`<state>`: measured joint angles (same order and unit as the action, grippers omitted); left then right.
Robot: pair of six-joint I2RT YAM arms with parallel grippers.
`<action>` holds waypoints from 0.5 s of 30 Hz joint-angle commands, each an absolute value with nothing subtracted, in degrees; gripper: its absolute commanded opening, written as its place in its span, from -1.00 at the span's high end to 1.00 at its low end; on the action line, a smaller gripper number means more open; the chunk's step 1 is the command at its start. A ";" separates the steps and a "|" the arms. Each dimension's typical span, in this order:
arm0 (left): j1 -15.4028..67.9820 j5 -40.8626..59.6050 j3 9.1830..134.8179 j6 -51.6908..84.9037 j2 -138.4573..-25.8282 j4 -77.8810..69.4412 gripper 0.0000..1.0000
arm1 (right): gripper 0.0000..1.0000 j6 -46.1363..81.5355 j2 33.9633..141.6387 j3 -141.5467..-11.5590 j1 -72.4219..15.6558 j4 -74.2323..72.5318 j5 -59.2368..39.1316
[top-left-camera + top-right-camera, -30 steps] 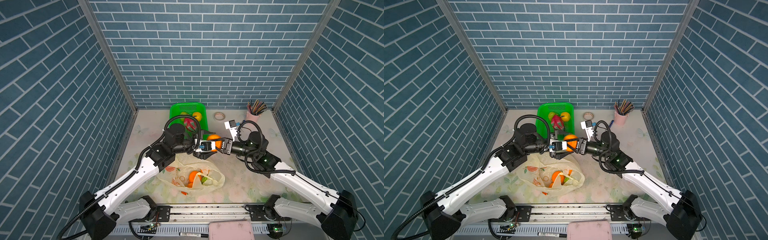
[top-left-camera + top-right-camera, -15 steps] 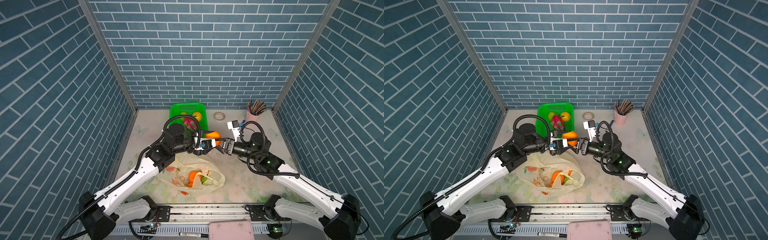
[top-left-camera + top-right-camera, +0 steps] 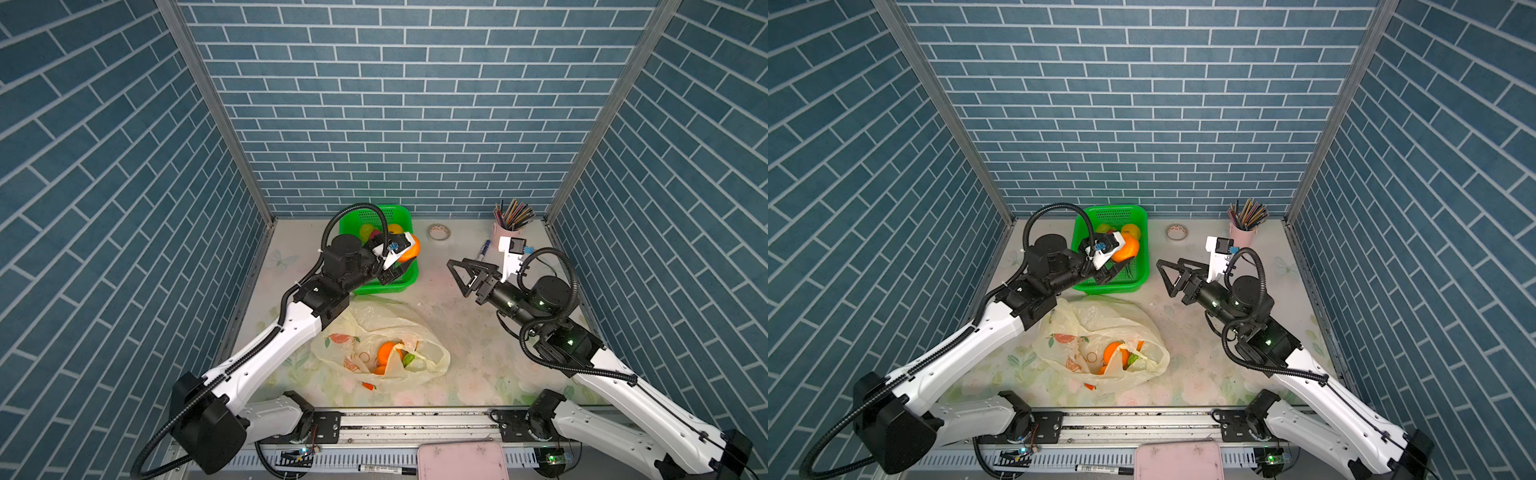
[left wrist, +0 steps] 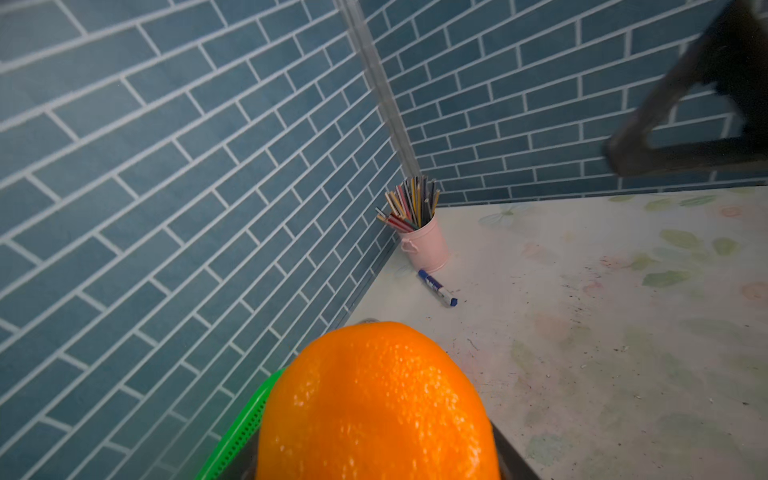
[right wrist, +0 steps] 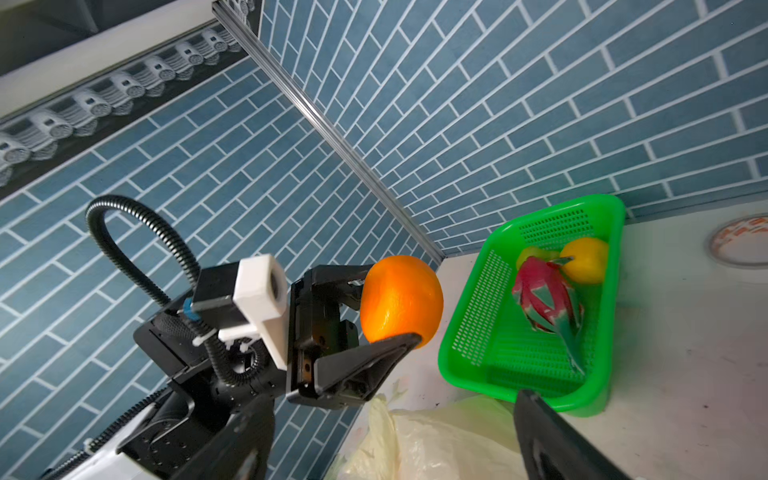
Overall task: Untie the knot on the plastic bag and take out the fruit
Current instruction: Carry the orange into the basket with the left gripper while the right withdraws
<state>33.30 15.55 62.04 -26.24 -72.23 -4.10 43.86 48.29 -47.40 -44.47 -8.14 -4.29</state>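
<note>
The floral surface (image 3: 465, 332) fills the booth floor between blue brick walls. The plastic bag (image 3: 374, 328) (image 3: 1100, 320) lies slumped at about 7 o'clock on it, its mouth loose and gaping toward 4 o'clock. Part of the fruit is inside: a bagged orange (image 3: 388, 352) (image 3: 1113, 352) sits at the opening with a green fruit (image 3: 409, 359) touching it on its 3 o'clock side, and a sliver of another orange piece shows just beneath.

The green basket (image 3: 409, 278) (image 3: 1144, 249) stands at 11 o'clock against the back wall, just beyond the bag. The right wrist view shows what it holds: a dragon fruit (image 5: 544, 299) lying lengthwise, a yellow fruit (image 5: 584, 259) touching its back end, and a yellow-green fruit (image 5: 532, 253) half hidden beside that.

The left gripper (image 5: 392, 305) is clamped on the held orange (image 5: 401, 299) (image 3: 411, 248) (image 4: 378, 407), one finger above it and one below, lifted clear of the surface. In the top left view the held orange overlaps the basket's 3 o'clock rim.

The right gripper (image 3: 457, 278) (image 3: 1165, 279) hangs at about 2 o'clock from the bag, well apart from it, jaws spread wide with nothing between them, pointing toward 9 o'clock at the basket.

A pink cup (image 3: 505, 232) (image 4: 426, 245) full of coloured pencils stands in the 1 o'clock corner. A tape roll (image 3: 439, 232) lies flat at 12 o'clock, between basket and cup. A blue marker (image 4: 438, 287) lies just beside the cup
</note>
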 commanded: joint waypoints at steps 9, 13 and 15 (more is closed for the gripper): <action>24.38 -0.84 76.10 -5.76 -87.30 6.92 -0.07 | -0.81 33.88 54.05 -51.62 -44.52 -1.76 -0.28; 20.85 -2.27 80.27 0.15 -93.27 11.63 -0.07 | -0.81 32.42 55.60 -51.81 -44.36 -1.67 -0.61; 19.24 -2.91 81.88 2.79 -96.22 13.73 -0.07 | -0.82 31.69 56.45 -52.01 -44.30 -1.27 -0.61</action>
<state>21.17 -0.23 79.55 -4.27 -93.41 8.05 35.16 55.55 -50.24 -44.45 -1.98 -1.34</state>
